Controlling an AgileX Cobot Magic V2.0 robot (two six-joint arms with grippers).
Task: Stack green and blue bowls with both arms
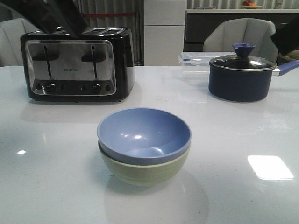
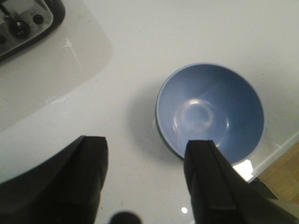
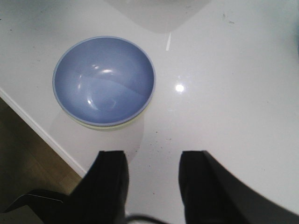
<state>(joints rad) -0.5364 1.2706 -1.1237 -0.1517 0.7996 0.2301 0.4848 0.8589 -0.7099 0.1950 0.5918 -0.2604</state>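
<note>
The periwinkle blue bowl (image 1: 144, 133) sits nested inside the pale green bowl (image 1: 145, 171) at the middle of the white table, near its front edge. The blue bowl also shows in the left wrist view (image 2: 210, 109) and in the right wrist view (image 3: 103, 80), where a sliver of the green bowl (image 3: 122, 122) shows under its rim. My left gripper (image 2: 147, 144) is open and empty, held above the table beside the bowls. My right gripper (image 3: 153, 158) is open and empty, above the table on the bowls' other side. My left gripper shows at the top left of the front view.
A black and silver toaster (image 1: 74, 63) stands at the back left. A dark navy lidded pot (image 1: 243, 74) with a blue handle stands at the back right, a clear plastic box (image 1: 196, 58) behind it. The table's front edge (image 3: 42, 133) lies close to the bowls.
</note>
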